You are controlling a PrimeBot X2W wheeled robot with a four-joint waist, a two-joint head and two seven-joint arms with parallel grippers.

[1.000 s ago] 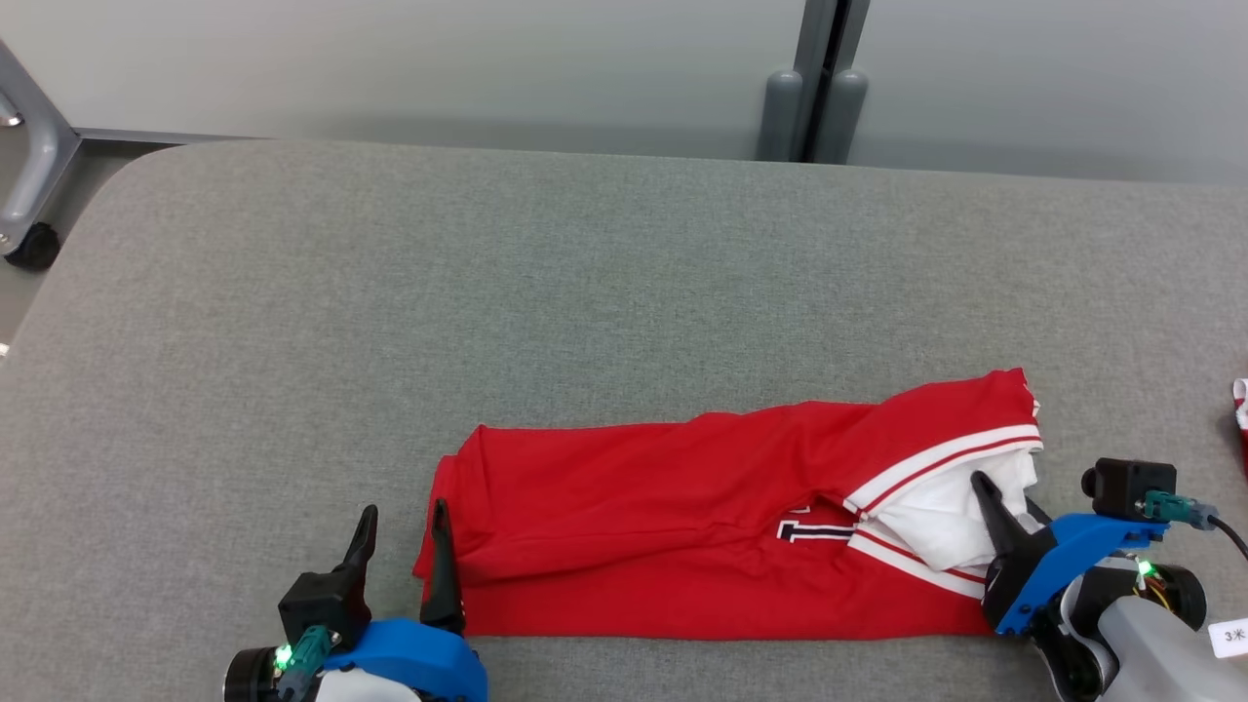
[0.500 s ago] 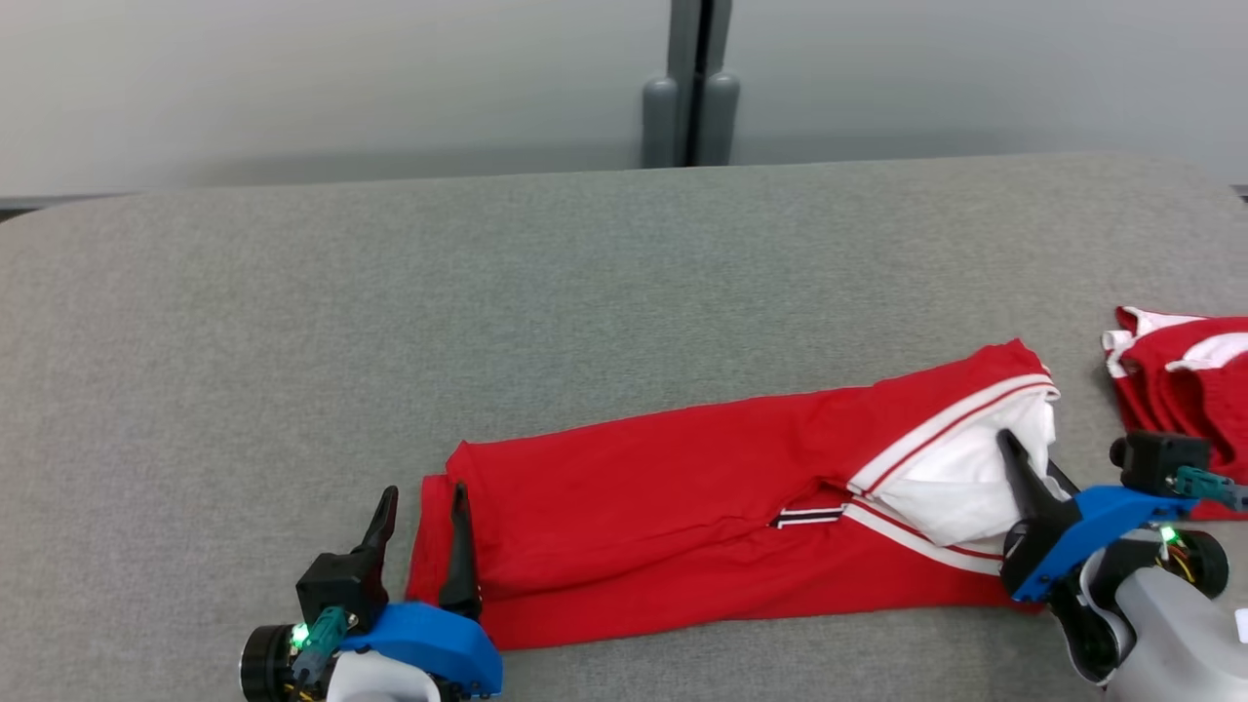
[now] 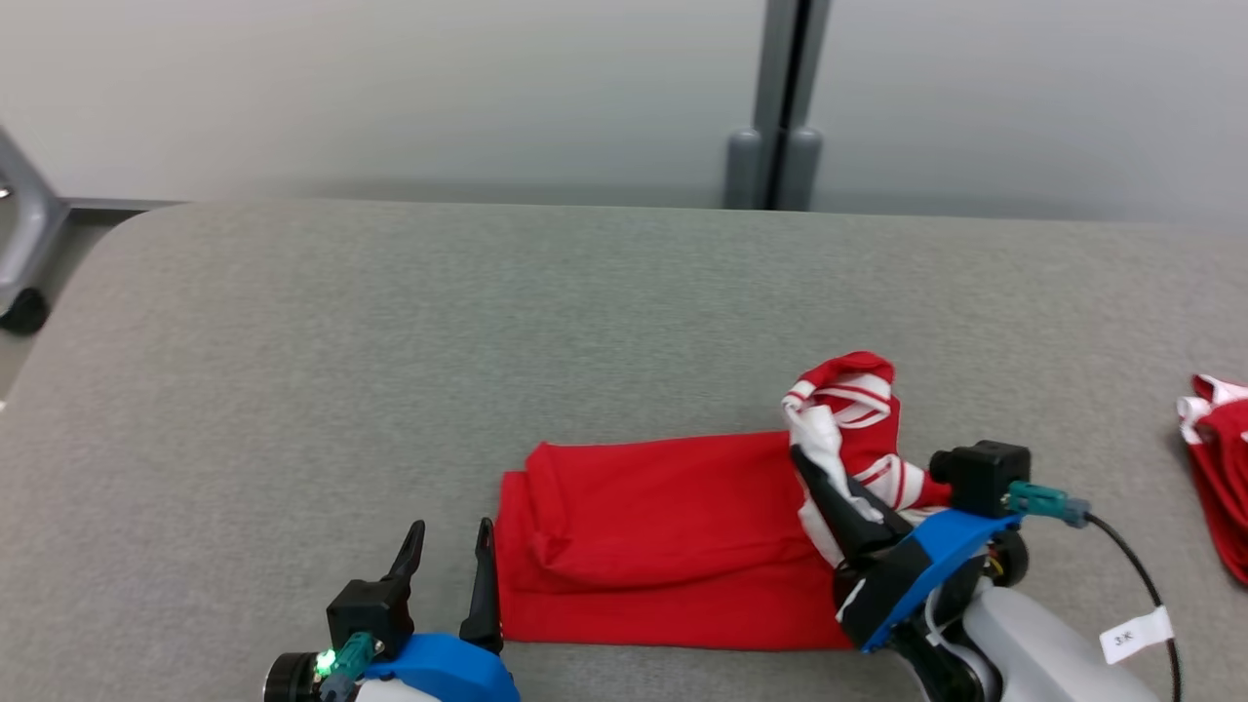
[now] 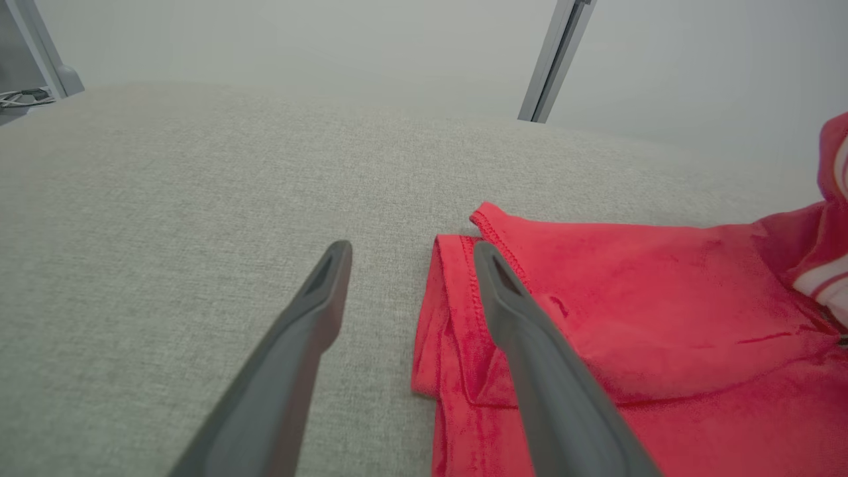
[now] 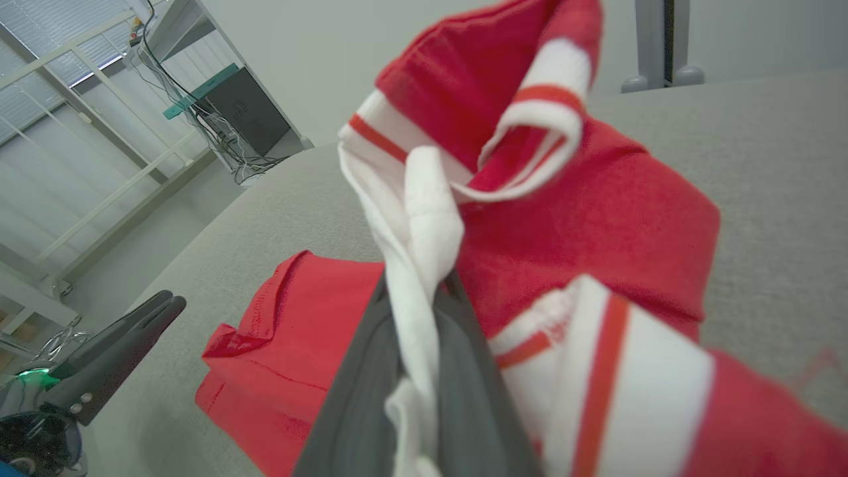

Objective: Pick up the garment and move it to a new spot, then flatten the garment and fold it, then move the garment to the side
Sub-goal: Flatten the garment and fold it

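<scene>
R gripper (image 3: 805,460) was clamped on white trim of the red-and-white fabric garment (image 3: 663,526) at 3 o'clock, L gripper (image 3: 450,534) sat fingers apart at 9; thin pinch risked slipping, spilling the fold.

Right pincer (image 5: 421,298): dark fingers clamped on white fold.
Red fabric garment with white striped trim (image 5: 596,218): bunched ahead of pincer, rest flat to its left.
Grey cloth surface (image 5: 782,165): right of pincer.
</scene>
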